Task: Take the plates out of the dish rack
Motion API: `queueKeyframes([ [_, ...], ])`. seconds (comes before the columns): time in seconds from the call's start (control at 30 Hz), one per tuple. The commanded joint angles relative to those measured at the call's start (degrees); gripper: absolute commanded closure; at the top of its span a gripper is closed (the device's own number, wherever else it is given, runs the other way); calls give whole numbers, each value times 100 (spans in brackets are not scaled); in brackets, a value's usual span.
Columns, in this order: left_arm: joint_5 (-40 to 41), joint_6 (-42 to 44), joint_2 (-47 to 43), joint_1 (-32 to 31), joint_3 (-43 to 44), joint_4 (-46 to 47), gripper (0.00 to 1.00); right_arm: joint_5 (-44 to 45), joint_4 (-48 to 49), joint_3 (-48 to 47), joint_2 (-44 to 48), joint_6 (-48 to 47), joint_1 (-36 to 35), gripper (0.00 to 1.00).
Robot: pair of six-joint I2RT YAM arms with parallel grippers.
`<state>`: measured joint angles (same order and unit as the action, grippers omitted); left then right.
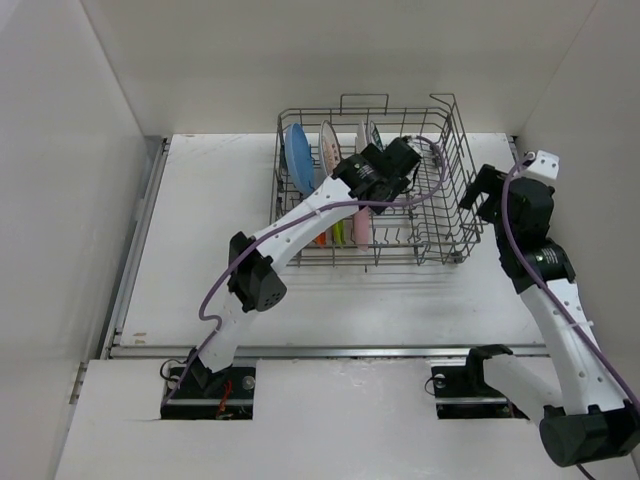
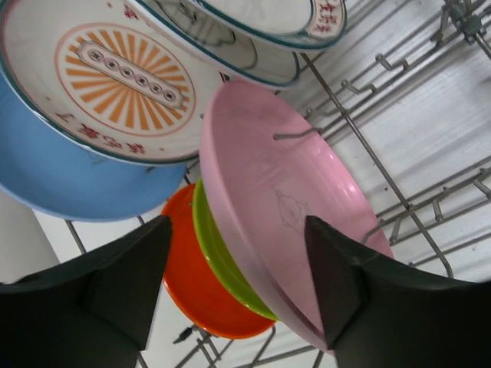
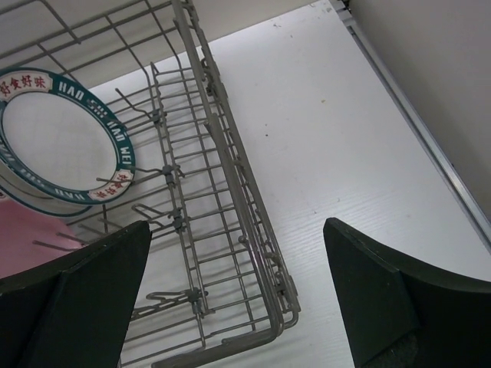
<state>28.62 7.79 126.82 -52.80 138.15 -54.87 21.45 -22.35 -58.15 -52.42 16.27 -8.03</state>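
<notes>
I count seven plates, all standing on edge in the left half of the dish rack (image 1: pixel 455 170): one blue plate (image 2: pixel 54 176), three white patterned plates (image 2: pixel 115 77), one pink plate (image 2: pixel 284 199), one lime plate (image 2: pixel 219 261) and one orange plate (image 2: pixel 192 291). Their faces look sideways across the rack, and their rims run near to far. My left gripper (image 2: pixel 236 253) is inside the rack, jaws apart on either side of the pink one. My right gripper (image 3: pixel 236 230) hangs spread wide over the table (image 1: pixel 200 250), just outside the rack's right wall.

Seven plates (image 2: pixel 285 192), one dish rack (image 1: pixel 452 215)
</notes>
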Motion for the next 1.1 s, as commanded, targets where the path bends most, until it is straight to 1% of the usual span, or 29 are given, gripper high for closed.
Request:
queueKeyframes([
  [0.0, -137, -216, -79, -11, -95, -321, 37, 43, 204, 172, -4, -1, -58, 0],
  [0.03, -198, -217, -79, -11, -156, -375, 43, 43, 205, 172, -5, 51, -58, 0],
  [0.07, -338, -356, -79, -11, -261, -375, 51, 174, 205, 172, -57, 51, -58, 0],
  [0.2, -682, -497, -9, -11, -437, -437, 63, 438, 205, 112, -312, 51, -58, 0],
  [0.23, -682, -498, -9, -11, -438, -498, 71, 491, 205, 24, -469, 51, -58, 0],
  [0.33, -928, -620, 44, -11, -438, -498, 86, 631, 90, -169, -768, -1, -58, 0],
  [0.37, -929, -621, 96, -11, -386, -498, 99, 632, 21, -223, -978, -1, -58, 0],
  [0.5, -929, -744, 97, -11, -157, -551, 100, 702, -33, -434, -1358, -115, -58, 0],
  [0.57, -989, -744, 45, -11, -69, -551, 100, 554, -33, -583, -1472, -176, -58, 0],
  [0.73, -938, -586, -263, -11, 362, -394, 100, 553, 72, -583, -1472, -291, -58, 0],
  [0.83, -806, -393, -535, -11, 362, -253, 100, 421, 221, -583, -1472, -431, -58, 11],
  [0.9, -726, -323, -658, -11, 362, -252, 100, 255, 292, -583, -1472, -493, -58, 15],
  [1.07, -402, -146, -984, -11, 362, -252, 100, -27, 345, -636, -1472, -608, -58, 15],
])
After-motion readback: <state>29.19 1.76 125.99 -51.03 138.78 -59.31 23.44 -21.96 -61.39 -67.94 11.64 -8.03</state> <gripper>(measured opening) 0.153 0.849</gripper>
